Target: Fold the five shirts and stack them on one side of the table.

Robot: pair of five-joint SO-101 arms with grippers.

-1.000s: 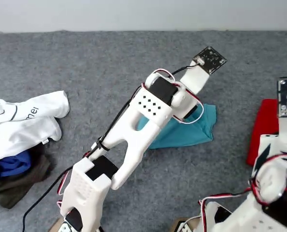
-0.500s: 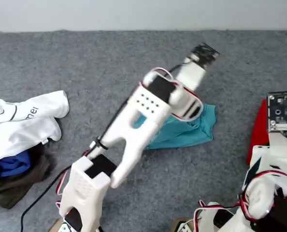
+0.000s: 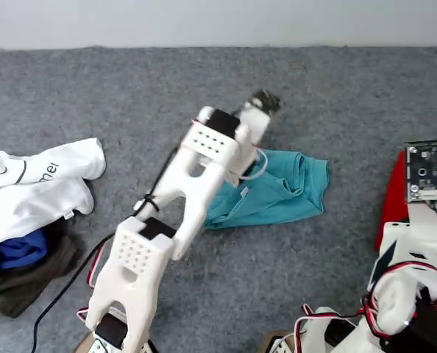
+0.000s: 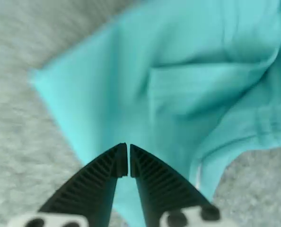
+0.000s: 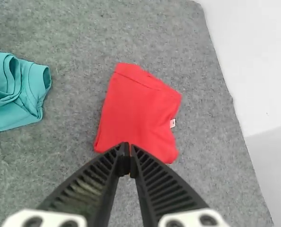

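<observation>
Five shirts counted. At the left of the table [image 3: 130, 88], a white shirt [image 3: 34, 187], a blue shirt [image 3: 16, 251] and a dark shirt [image 3: 27, 283] lie heaped, unfolded. Centre: the teal shirt [image 3: 285, 193] lies rumpled and partly doubled over. The left gripper [image 4: 123, 160] hangs over it, jaws closed, nothing between them. Right edge: the red shirt [image 5: 138, 113] lies folded flat. The right gripper [image 5: 126, 160] hangs above its near edge, jaws closed, empty. Assessment: one folded, four outstanding, no stack begun.
</observation>
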